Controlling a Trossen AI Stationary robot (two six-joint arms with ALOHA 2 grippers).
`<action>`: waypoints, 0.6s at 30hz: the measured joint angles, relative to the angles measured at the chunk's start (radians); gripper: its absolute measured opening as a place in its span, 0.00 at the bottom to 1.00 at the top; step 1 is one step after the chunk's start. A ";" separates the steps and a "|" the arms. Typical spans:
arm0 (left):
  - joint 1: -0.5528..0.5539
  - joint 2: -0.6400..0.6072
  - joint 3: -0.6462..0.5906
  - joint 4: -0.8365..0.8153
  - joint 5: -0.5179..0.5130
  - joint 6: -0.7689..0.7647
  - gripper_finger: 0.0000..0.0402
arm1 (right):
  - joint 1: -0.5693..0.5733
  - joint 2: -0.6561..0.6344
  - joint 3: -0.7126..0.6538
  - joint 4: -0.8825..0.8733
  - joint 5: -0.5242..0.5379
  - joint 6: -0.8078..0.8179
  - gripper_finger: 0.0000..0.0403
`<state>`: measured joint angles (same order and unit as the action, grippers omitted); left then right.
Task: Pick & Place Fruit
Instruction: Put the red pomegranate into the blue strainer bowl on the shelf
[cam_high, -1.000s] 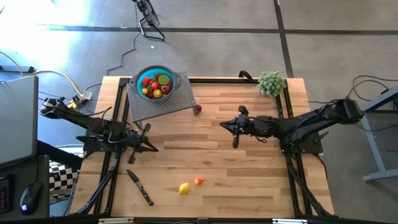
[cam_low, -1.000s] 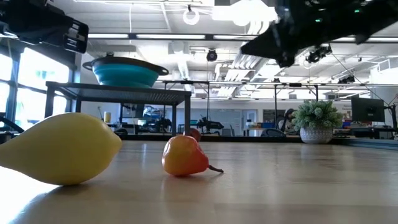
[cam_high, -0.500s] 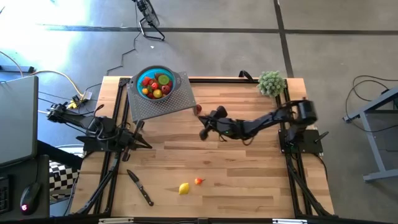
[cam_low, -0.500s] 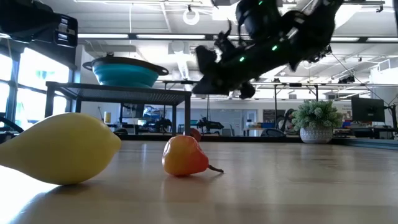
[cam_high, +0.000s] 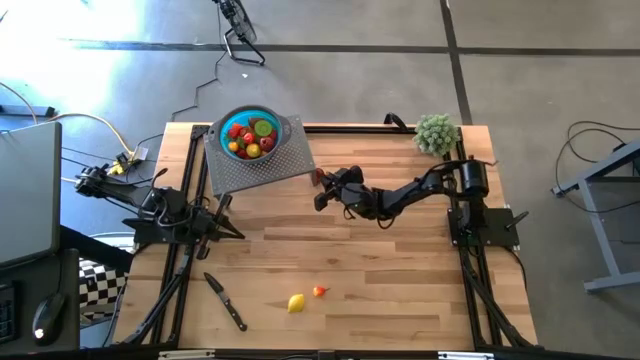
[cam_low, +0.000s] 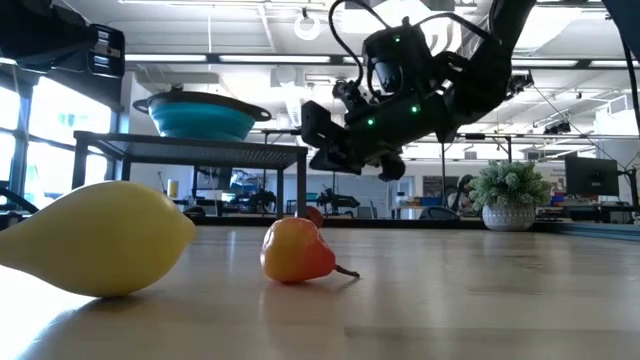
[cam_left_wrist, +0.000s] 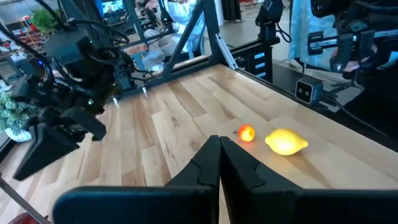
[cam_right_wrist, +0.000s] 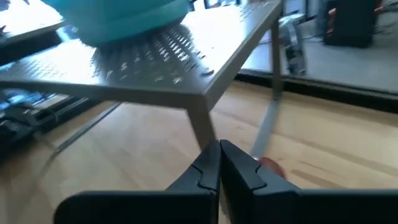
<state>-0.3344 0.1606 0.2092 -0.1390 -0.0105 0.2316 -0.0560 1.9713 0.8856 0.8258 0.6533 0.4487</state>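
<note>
Reaching across the table, the right gripper (cam_high: 321, 196) has swung from mid-table toward the raised stand (cam_high: 285, 162), fingers pressed shut and empty.

Over the last second the right arm stretched leftward until its closed tip came just beside the small red fruit (cam_high: 318, 176) lying on the wood by the stand's right leg; that fruit looks like its next target, though the jaws would have to open before any grasp. The left gripper (cam_high: 228, 232), also shut on nothing, waits at the left edge, drawn slightly back. The teal bowl (cam_high: 229, 122) on the stand holds a cluster of red, orange, yellow and green fruits. A yellow fruit (cam_high: 296, 302) and an orange-red fruit (cam_high: 320, 291) lie near the front edge, unpicked.
</note>
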 joint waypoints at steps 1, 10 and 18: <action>0.000 0.000 0.000 0.000 -0.001 0.003 0.00 | -0.005 0.000 0.000 0.000 -0.028 -0.004 0.01; 0.000 0.000 0.000 -0.010 -0.002 0.000 0.00 | -0.019 0.000 0.044 0.000 -0.138 -0.050 0.01; 0.000 0.000 0.000 -0.022 -0.001 0.000 0.00 | -0.009 -0.012 0.074 -0.140 -0.236 0.004 0.01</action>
<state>-0.3344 0.1608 0.2092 -0.1611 -0.0119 0.2314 -0.0654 1.9592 0.9595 0.6854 0.4177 0.4529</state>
